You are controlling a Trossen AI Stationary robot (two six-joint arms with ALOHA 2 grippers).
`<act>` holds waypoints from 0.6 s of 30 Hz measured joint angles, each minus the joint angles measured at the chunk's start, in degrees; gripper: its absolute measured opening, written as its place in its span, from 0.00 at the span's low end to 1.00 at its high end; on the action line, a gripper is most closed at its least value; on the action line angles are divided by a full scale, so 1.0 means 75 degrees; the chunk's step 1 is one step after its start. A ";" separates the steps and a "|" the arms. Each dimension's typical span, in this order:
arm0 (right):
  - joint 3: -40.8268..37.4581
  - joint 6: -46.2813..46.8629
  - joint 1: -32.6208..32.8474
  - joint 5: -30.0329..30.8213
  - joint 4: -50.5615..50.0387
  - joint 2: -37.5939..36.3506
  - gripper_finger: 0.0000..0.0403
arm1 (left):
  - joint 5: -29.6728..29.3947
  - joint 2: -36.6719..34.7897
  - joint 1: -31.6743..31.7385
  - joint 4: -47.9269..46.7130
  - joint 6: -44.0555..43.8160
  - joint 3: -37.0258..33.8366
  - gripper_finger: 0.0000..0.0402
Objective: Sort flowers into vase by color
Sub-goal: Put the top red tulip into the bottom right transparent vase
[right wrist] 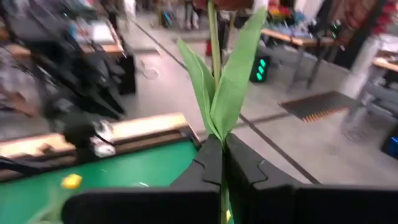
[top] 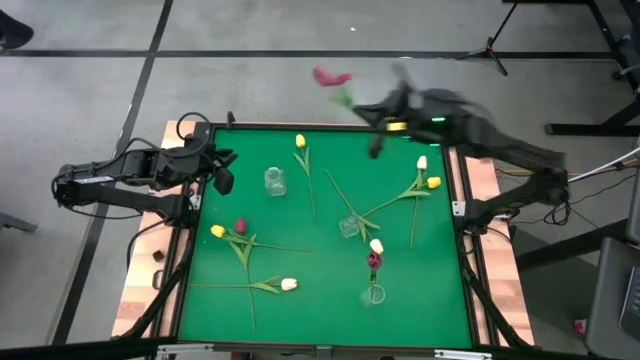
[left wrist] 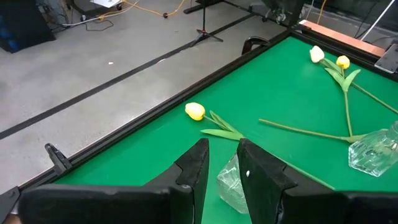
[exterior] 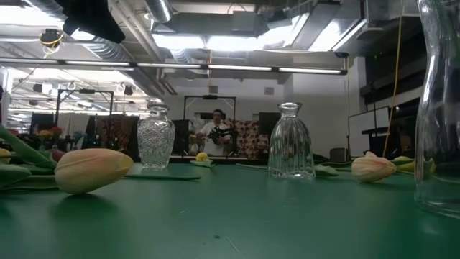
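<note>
R gripper point(right wrist: 222, 163) is clamped on a tulip stem, fingers point(right wrist: 202, 165) pressed tight on both sides of it. Held flower point(top: 332, 77) is up in the air past the far edge of the green table point(top: 320, 310); red-magenta head leads out beyond the fingertips and its green leaves fan out just above the grip in the wrist view. R arm is blurred in the high view.

L gripper point(left wrist: 222, 163) waits at its own corner of the table, fingers point(left wrist: 194, 167) slightly apart w/ nothing between them. Just in front of its tips: a clear glass vase point(top: 274, 181). A bit farther ahead, a yellow tulip point(left wrist: 195, 111) lies flat on the cloth.

Rest of the flowers, all well below and inward from the R gripper:
- cream tulip point(top: 421, 163) and yellow one point(top: 433, 182) lie side by side, nearest to the R arm, stems crossing toward the centre.
- second glass vase point(top: 349, 226) at the centre, near those stems.
- third vase point(top: 375, 293) at the near side, w/ a dark red tulip point(top: 374, 260) standing in it; a cream head point(top: 376, 246) just above that.
- on the L gripper's side: a yellow point(top: 217, 231) and a red tulip point(top: 240, 227) together, and a cream one point(top: 289, 285) nearer the front.

Low view: a person point(exterior: 215, 132) stands in the room behind the table.
</note>
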 joint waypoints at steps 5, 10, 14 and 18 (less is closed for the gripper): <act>-0.0248 0.0111 -0.0006 -0.0204 -0.0390 -0.1377 0.01 | -0.0003 0.0000 0.0000 0.0000 -0.0006 0.0001 0.21; -0.1638 0.0092 -0.0006 -0.0348 0.0019 -0.2915 0.00 | -0.0022 0.0000 -0.0002 0.0003 -0.0055 0.0003 0.21; -0.3277 0.0381 -0.0006 -0.0472 0.1571 -0.4157 0.00 | -0.0028 0.0000 -0.0001 0.0003 -0.0058 0.0003 0.21; -0.4635 0.0661 -0.0006 -0.0763 0.2887 -0.5091 0.00 | -0.0070 0.0000 -0.0003 0.0006 -0.0171 0.0003 0.21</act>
